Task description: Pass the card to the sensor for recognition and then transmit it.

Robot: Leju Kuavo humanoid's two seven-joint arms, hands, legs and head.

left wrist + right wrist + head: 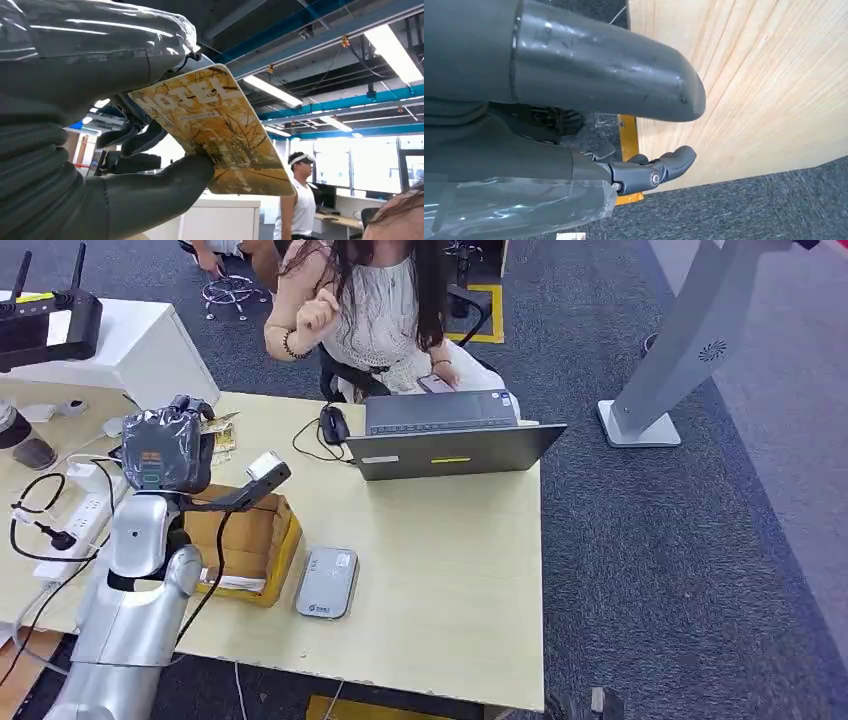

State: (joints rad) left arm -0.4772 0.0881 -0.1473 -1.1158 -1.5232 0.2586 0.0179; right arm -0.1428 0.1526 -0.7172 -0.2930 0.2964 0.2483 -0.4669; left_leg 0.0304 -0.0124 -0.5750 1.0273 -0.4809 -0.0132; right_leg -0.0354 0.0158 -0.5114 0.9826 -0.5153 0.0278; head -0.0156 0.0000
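Pale wooden table (450,570), glossy rectangular card (215,130)

Card (215,130) in left hand (100,165): large word "HOTEL" printed across its yellow face, seen tilted. Smaller print on card unreadable. Label on grey sensor (326,582) too small to read.

one card (215,131), one sensor (327,582), one laptop (450,438), one box (243,541)

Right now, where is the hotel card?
The card is held in the left hand, raised over the table's left side, above the cardboard box, with the grey sensor lying nearby.
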